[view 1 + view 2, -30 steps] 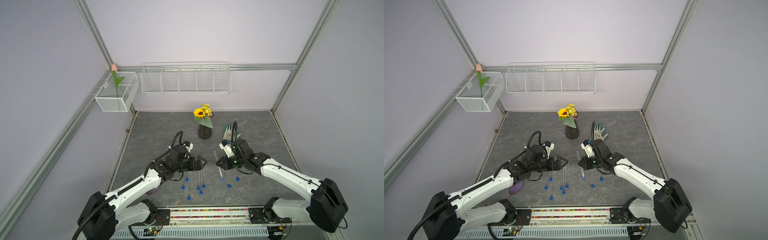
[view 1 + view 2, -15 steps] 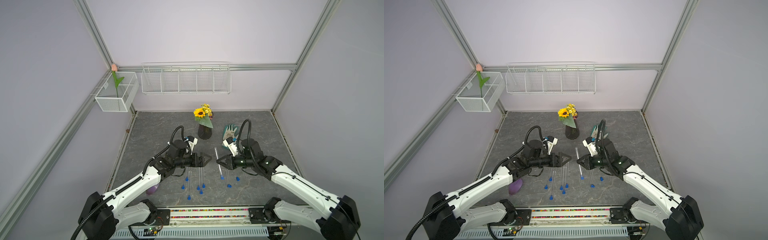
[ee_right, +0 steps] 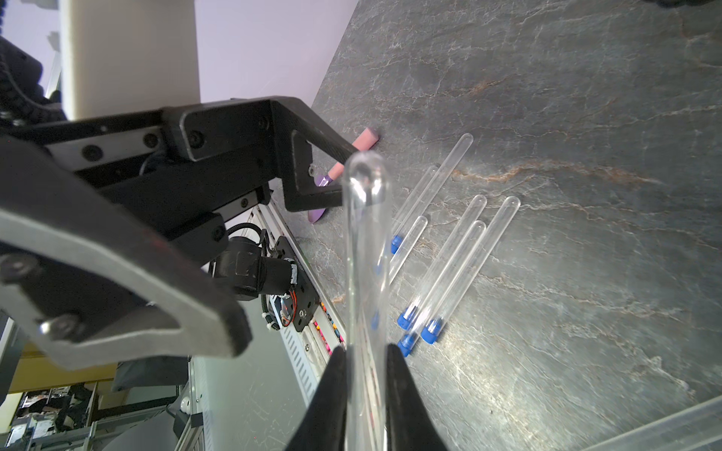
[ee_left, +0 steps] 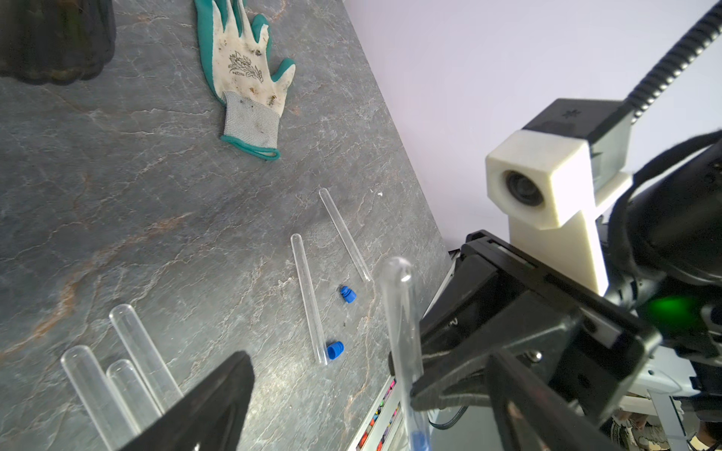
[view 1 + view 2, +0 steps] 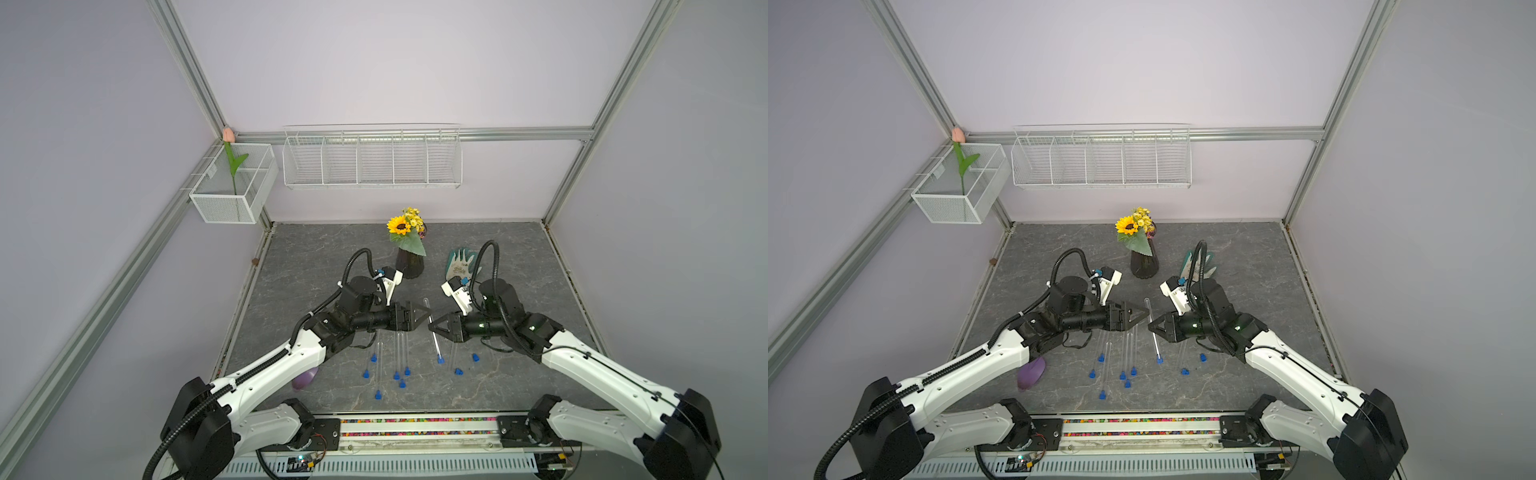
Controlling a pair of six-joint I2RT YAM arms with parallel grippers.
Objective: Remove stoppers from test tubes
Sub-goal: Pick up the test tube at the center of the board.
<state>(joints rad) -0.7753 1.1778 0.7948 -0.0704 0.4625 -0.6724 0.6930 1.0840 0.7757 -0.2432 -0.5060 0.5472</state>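
1. While several test tubes (image 5: pixel 399 353) are laid on the grey table (image 5: pixel 311 266), most capped, two loose stoppers (image 4: pixel 347 294) are seen beside opened ones.
2. The right gripper (image 5: pixel 432 326) is closed around one raised tube (image 3: pixel 367 254), held tilted above the table.
3. The left gripper (image 5: pixel 419 316) is spread wide near that tube's rounded end.
4. Its blue stopper (image 5: pixel 440 360) is seated at the low end; by judgement, the left jaws must be brought there and closed on it.
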